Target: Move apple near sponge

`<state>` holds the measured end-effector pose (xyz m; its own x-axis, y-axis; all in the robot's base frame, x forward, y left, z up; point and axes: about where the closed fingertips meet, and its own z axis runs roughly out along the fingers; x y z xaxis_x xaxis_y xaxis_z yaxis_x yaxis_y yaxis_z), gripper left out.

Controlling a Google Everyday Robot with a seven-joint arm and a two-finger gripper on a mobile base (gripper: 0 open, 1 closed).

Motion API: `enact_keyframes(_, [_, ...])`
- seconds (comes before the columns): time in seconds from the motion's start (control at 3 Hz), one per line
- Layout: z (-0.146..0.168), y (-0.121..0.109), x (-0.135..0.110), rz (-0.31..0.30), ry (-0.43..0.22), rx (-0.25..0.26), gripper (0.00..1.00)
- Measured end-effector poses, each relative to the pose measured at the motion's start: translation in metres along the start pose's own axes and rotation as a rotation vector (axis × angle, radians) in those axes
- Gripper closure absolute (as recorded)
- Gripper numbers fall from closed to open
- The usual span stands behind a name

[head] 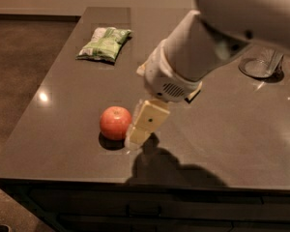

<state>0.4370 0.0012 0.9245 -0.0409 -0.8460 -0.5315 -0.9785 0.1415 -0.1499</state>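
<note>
Gripper hangs low over the worktop, just right of the apple — not holding it. The jaws are fully open — the arm hides the sponge.

The round red-orange apple, smooth-skinned with a dimpled top, is sitting upright on the dark grey countertop, left of centre in the lower half of the frame, and is casting a small shadow under itself. The cream-coloured gripper is hanging just beside the apple's right side; contact cannot be told. The pale yellow sponge is lying hidden behind the white arm.
</note>
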Motion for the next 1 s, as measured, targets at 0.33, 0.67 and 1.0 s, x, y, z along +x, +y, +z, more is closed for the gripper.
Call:
enact_keyframes(0.33, [0.039,0.0,-0.016,0.001,-0.001,-0.03,0.0])
enact_keyframes(0.67, [0.071,0.002,-0.023,0.005,0.016,-0.053,0.0])
enact_keyframes(1.0, [0.087,0.001,-0.019,0.018,0.033,-0.065,0.18])
